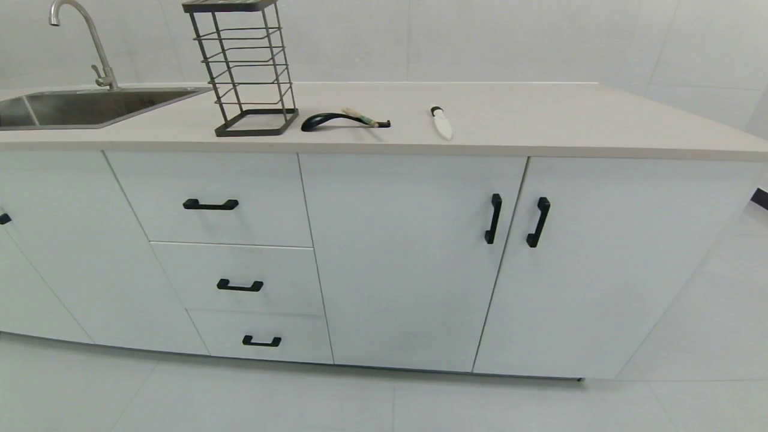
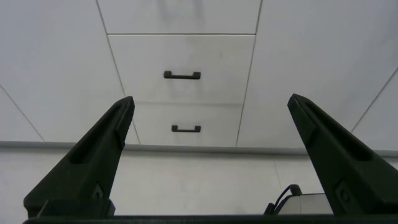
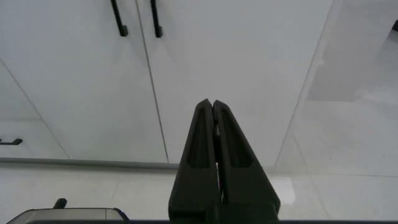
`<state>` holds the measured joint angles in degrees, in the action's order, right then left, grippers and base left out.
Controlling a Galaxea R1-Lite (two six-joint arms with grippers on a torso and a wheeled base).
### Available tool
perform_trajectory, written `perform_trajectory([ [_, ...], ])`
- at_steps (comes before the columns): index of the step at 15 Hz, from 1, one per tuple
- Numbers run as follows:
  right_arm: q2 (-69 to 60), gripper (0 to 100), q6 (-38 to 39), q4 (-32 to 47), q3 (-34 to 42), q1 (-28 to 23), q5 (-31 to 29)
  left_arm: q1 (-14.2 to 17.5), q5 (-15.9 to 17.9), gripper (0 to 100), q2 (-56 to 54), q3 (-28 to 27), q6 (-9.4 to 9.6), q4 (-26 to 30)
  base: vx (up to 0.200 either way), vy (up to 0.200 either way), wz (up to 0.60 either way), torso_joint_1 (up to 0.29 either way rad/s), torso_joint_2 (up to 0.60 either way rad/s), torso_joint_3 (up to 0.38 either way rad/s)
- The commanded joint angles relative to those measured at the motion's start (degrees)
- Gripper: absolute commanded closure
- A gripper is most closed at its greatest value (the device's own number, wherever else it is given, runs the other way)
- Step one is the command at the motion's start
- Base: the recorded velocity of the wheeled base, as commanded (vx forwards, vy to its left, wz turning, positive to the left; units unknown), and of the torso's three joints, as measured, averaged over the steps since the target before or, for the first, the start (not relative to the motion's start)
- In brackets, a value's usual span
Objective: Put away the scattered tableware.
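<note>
On the countertop (image 1: 540, 120) lie a black ladle (image 1: 327, 120), a wooden-handled utensil (image 1: 360, 117) resting across its handle, and a white knife with a black end (image 1: 441, 122). A black wire rack (image 1: 249, 66) stands just left of the ladle. My left gripper (image 2: 211, 106) points level toward the cabinets, higher than the countertop, fingers wide apart and empty. My right gripper (image 3: 212, 106) points level toward the cabinets, higher than the countertop, fingers pressed together with nothing between them.
A steel sink (image 1: 90, 105) with a curved tap (image 1: 78, 36) sits at the counter's far left. Below are three drawers with black handles (image 1: 240, 285) and cabinet doors with vertical handles (image 1: 516, 221). Pale tiled floor (image 1: 384, 402) lies in front.
</note>
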<state>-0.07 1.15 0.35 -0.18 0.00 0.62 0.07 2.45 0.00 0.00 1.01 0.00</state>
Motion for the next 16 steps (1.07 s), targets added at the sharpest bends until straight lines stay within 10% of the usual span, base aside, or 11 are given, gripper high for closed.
perform_trajectory([
  [1,0.1,100,0.0,0.1,0.1,0.0,0.0,0.0,0.0,0,0.1,0.0,-0.05,-0.1,0.000,0.200,0.60,-0.002,0.00,0.007],
  [16,0.1,100,0.1,0.1,0.0,0.0,0.0,0.0,-0.1,0,0.1,0.0,-0.05,-0.1,0.000,0.080,0.16,0.002,0.00,0.001],
])
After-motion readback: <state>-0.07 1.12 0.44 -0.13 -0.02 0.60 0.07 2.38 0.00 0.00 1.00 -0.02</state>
